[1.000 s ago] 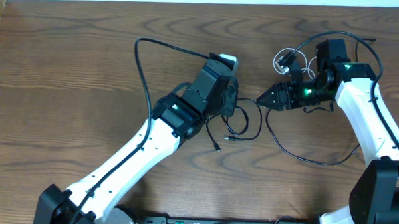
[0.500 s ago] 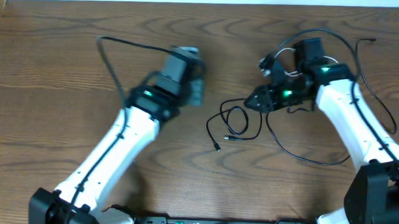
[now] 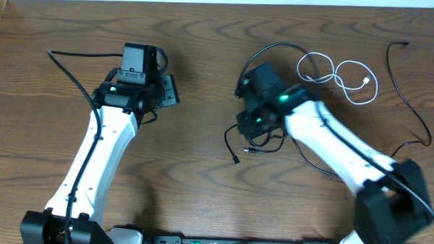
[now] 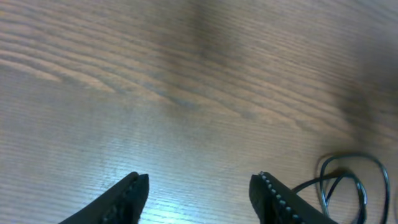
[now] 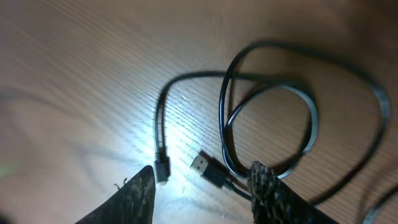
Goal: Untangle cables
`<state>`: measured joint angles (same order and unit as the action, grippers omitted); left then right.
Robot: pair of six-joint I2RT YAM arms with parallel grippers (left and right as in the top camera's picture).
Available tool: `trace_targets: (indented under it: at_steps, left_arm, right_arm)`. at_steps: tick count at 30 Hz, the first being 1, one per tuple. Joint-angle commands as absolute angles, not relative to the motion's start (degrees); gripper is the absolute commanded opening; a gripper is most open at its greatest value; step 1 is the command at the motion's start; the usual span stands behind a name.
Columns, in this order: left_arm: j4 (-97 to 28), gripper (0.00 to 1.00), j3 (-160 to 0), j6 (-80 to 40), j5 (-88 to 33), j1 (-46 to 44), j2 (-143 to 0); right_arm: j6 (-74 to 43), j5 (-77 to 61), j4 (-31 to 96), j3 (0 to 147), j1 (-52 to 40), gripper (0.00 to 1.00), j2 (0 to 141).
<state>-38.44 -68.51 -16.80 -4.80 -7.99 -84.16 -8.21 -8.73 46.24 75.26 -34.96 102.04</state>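
left gripper (image 4: 199, 183): swung off left, now about half open and empty, just the brown wooden table (image 3: 200, 201) below  
right gripper (image 5: 204, 171): moved in, jaws partly apart, nothing pinched yet  
thin black looped cable (image 5: 224, 124): right under the right gripper, probably next  
thin white coiled cable (image 3: 336, 74): one, beyond the right gripper, lying free  
long thin black cable (image 3: 407, 100): farther out; makes two black, I think

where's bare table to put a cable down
Free: bare table between the left gripper and right gripper, and left of the left arm. Crowded: black cable loops under the right gripper; white cable and long black cable far right.
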Motion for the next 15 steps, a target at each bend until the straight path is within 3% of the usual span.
trace_targets:
  at_steps: [1,5,15]
  left_arm:
    - [-39.09,0.6,-68.51,-16.75,-5.37,-7.79,-83.9]
    - [-40.05,0.63,-68.51,-16.75,-5.37,-7.77,-83.92]
    - [-40.29,0.65,-68.51,-16.73,-5.34,-7.79,-83.92]
  right_arm:
    - [-10.72,-2.44,46.02,75.5,-38.24,0.43,107.42]
    - [-10.79,2.79,45.47,75.53,-40.42,0.37,112.64]
    - [-11.79,3.51,45.23,76.09,-40.32,0.4,114.26]
